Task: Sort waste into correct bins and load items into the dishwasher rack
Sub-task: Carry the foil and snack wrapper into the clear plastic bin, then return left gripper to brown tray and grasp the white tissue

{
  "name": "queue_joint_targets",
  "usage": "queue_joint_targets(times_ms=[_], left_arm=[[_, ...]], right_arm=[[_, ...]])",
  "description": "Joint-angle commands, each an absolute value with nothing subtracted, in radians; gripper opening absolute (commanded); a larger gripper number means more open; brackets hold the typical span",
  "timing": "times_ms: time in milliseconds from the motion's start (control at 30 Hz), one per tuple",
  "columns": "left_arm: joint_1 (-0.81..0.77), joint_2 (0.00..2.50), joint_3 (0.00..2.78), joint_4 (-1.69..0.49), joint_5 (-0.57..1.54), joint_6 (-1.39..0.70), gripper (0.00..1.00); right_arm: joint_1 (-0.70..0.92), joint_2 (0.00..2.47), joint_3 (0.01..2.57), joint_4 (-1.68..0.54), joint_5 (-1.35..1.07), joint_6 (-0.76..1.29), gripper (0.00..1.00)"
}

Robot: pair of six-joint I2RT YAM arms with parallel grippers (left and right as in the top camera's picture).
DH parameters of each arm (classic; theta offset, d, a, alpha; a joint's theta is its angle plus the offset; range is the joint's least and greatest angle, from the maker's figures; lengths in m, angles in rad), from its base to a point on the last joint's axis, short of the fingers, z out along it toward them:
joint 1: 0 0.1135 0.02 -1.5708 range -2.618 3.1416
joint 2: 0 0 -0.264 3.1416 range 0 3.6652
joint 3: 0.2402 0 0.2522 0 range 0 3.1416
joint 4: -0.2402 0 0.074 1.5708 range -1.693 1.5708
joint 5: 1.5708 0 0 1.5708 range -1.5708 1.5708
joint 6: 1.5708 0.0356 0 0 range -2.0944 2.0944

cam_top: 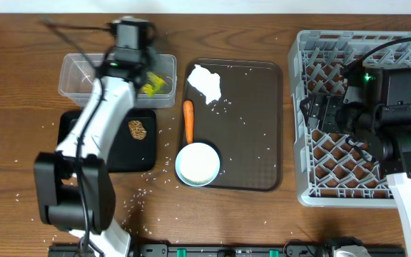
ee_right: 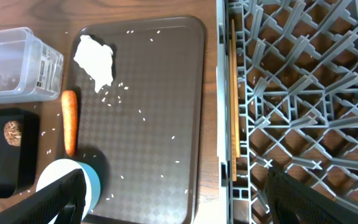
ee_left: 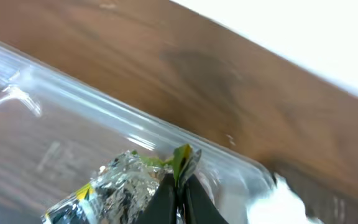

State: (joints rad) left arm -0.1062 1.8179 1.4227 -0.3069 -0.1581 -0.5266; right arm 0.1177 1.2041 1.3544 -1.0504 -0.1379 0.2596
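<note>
The foil wrapper (ee_left: 123, 180) is pinched in the left gripper (ee_left: 179, 186) and is held above the clear tub (ee_left: 104, 118), near its right end.

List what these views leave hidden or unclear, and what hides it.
Left wrist: the bottom edge cuts off the left gripper and part of the foil wrapper.
Overhead: the blurred left arm covers part of the clear tub and black tray.
Overhead: the right arm hides part of the rack.
Right wrist: the right gripper covers part of the light-blue cup.
</note>
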Motion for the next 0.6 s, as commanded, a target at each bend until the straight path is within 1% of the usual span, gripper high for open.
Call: queue_joint_targets(times_ms=[0,133,167,200,233,267,300,467,567], left_arm=[[-0.075,1.846,1.425,-0.265,-0.191,-0.792,0.06],[-0.067,1.856,1.425,-0.243,-0.192,-0.822,0.06],[-0.067,1.855,1.425,-0.237,-0.192,-0.821,0.11],[-0.067,1.855,1.425,-0.223,-0.192,-0.809,0.24],[-0.067,1.855,1.425,-0.204,-0.192,-0.774,0.32],[-0.067,1.852,1.425,-0.192,-0.191,-0.735,0.42],[-0.067,1.847,1.425,-0.190,-0.190,-0.695,0.47],[-0.106,1.822,1.425,-0.198,-0.097,-0.520,0.47],[-0.167,1.823,1.425,-0.198,0.014,-0.365,0.47]], right_arm=[[0.112,1.209,1.360,-1.048,-0.135,0.254,0.85],[0.112,1.209,1.360,-1.048,-0.135,0.254,0.85],[0.112,1.209,1.360,-1.048,-0.135,0.254,0.85],[0.113,1.209,1.360,-1.048,-0.135,0.254,0.85],[0.113,1.209,1.360,-1.048,-0.135,0.254,0.85],[0.113,1.209,1.360,-1.048,-0.135,0.254,0.85],[0.113,1.209,1.360,-1.049,-0.135,0.254,0.85],[0.113,1.209,1.360,-1.056,-0.135,0.254,0.85],[0.113,1.209,1.360,-1.055,-0.135,0.254,0.85]])
